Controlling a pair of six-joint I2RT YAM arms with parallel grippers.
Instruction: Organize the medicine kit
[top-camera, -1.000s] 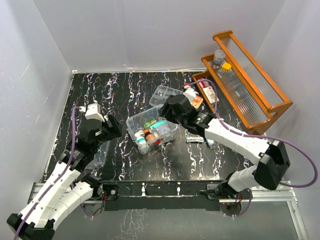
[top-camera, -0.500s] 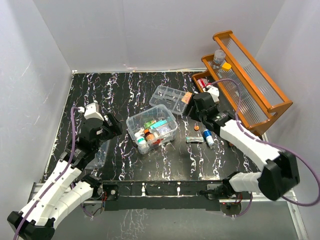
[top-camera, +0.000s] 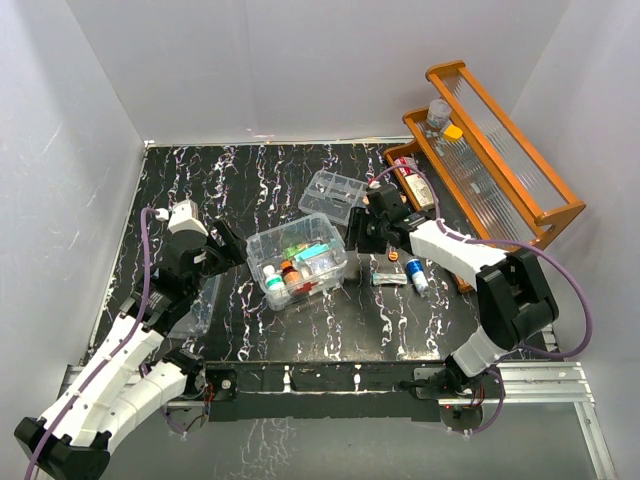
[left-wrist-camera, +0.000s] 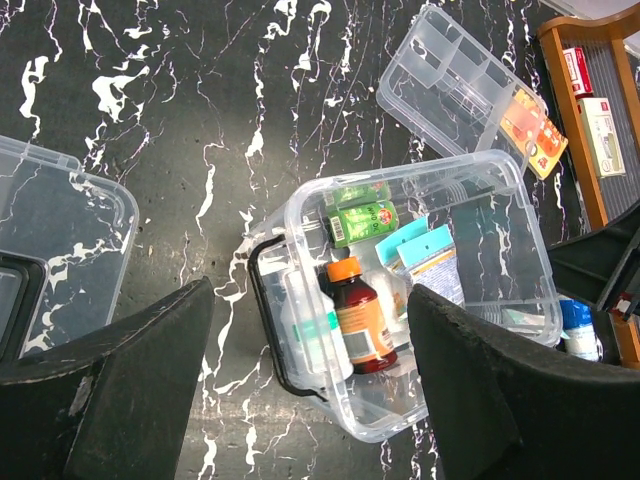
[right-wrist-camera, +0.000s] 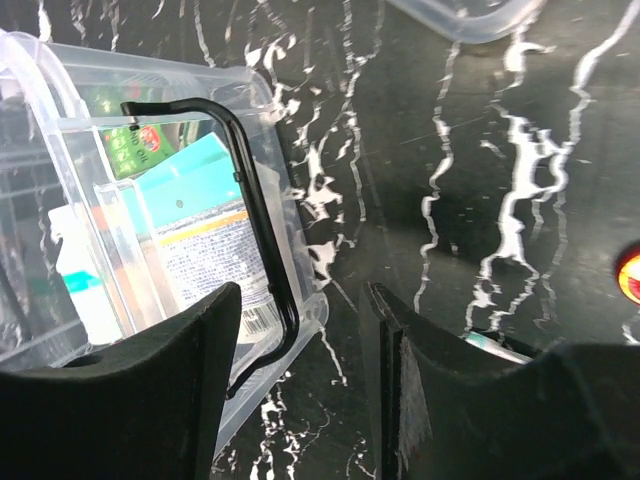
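Swung back from the rack (top-camera: 548, 222), right gripper (top-camera: 362, 232) sits beside the medicine kit (top-camera: 298, 262), fingers (right-wrist-camera: 150, 400) spread, seemingly empty; left gripper (left-wrist-camera: 310, 385) likewise. Descend clear of the black handle (right-wrist-camera: 255, 230).

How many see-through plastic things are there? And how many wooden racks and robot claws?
See-through plastic things: 3 (box, lid, divider tray)
Wooden racks: 1 (wooden rack)
Robot claws: 2 (left claw, right claw)
Total: 6
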